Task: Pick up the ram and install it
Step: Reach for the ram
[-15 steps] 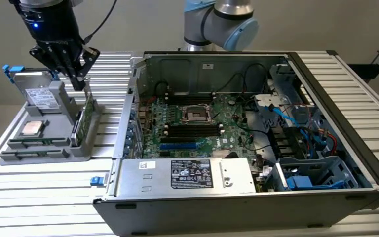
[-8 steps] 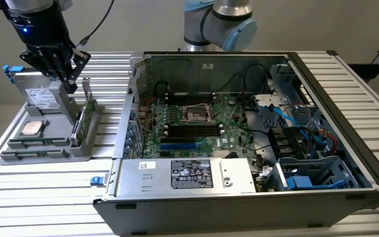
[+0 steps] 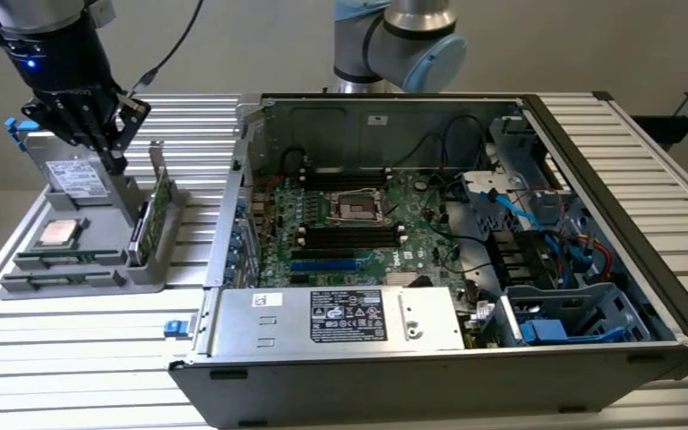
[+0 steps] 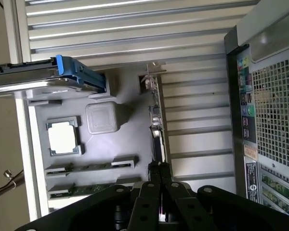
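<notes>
A grey holder tray (image 3: 141, 269) lies on the slatted table at the exterior view's left. The ram (image 3: 64, 261) is a slim green stick resting edge-up in a groove at the tray's near end, with a second stick (image 3: 57, 280) like it in the groove alongside; the wrist view shows them as the ram (image 4: 89, 167) and the second stick (image 4: 86, 189). My gripper (image 3: 117, 164) hangs above the far part of the tray, between the hard drive and the upright card. Its black fingers (image 4: 153, 185) are pressed together with nothing between them.
On the tray are a silver processor chip (image 3: 57, 233), a hard drive (image 3: 72, 175) with a blue clip, and an upright green expansion card (image 3: 159, 202). The open computer case (image 3: 631, 260) lies to the exterior view's right, its motherboard (image 3: 356, 224) exposed with black memory slots.
</notes>
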Controlling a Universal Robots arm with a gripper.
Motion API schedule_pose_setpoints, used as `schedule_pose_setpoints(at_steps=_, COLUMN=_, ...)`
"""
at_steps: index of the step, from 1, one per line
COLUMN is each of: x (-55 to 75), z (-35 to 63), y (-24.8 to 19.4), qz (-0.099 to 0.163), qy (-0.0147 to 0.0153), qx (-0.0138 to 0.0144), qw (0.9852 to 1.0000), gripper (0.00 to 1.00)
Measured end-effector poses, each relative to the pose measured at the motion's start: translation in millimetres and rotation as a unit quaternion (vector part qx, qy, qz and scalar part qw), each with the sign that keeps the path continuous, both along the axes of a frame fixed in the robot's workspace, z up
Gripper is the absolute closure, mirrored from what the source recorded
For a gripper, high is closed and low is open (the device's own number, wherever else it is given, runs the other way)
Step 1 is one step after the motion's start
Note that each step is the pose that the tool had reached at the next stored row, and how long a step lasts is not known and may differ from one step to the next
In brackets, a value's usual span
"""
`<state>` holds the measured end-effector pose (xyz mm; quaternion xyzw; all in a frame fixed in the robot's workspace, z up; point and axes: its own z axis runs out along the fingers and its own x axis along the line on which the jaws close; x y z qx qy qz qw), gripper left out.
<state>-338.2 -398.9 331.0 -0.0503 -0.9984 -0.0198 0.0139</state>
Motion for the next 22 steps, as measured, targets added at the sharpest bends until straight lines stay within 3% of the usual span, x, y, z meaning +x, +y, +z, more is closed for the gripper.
schedule_pose_setpoints(at_steps=9, x=-16.6, z=-7.8, y=0.0, qz=0.023, qy=0.0024, qx=0.0000, qw=0.9997, gripper=0.90)
schedule_pose_setpoints(at_steps=22, x=-34.7, z=-17.2, y=-0.3, qz=0.059, qy=0.0070, qx=0.0000, qw=0.9982, gripper=0.90)
